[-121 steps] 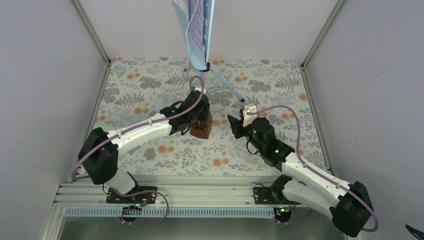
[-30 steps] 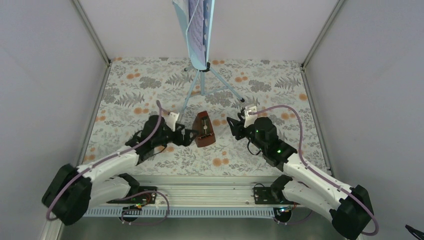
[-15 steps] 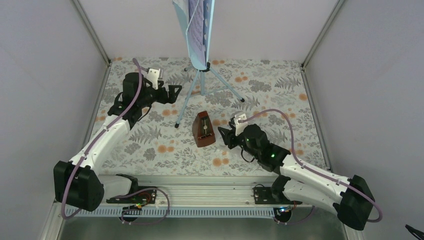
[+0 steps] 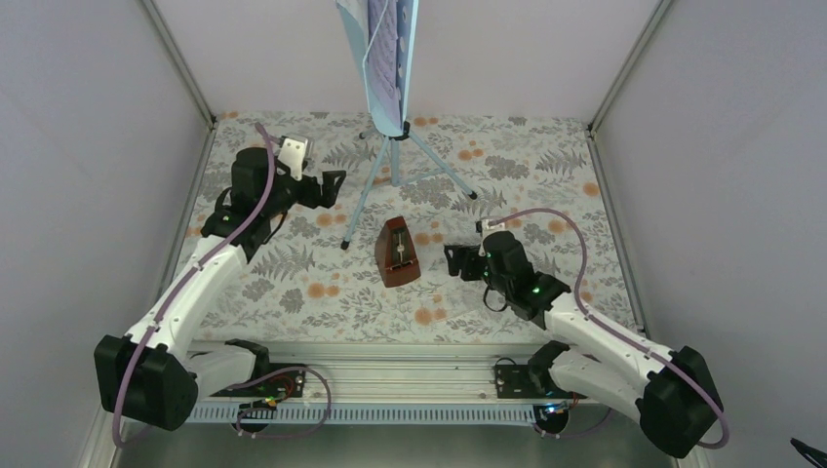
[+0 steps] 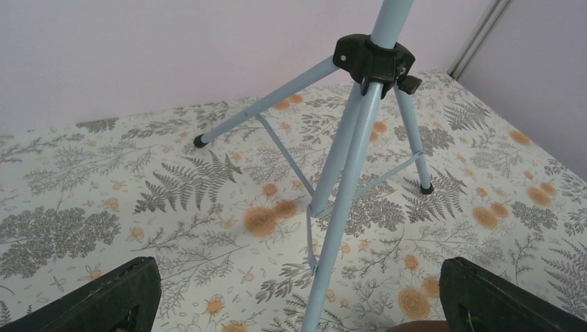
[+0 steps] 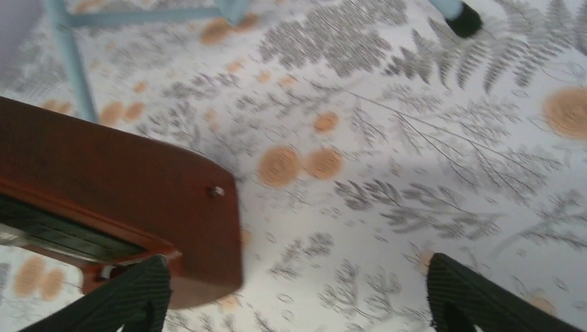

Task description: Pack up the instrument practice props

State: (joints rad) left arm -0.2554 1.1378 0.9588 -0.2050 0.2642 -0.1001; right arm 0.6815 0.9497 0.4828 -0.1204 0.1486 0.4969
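L arm swung rear-left off metronome; L fingers and R fingers apart over fern-print table, lilac walls.

No legible txt anywhere; print on sheet-music pages too small.

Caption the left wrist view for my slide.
Open left end effector faces tripod legs of the music stand on floral cloth.

Your metronome is smooth, glossy wood. The music stand shows matt painted metal; its collar, plastic.
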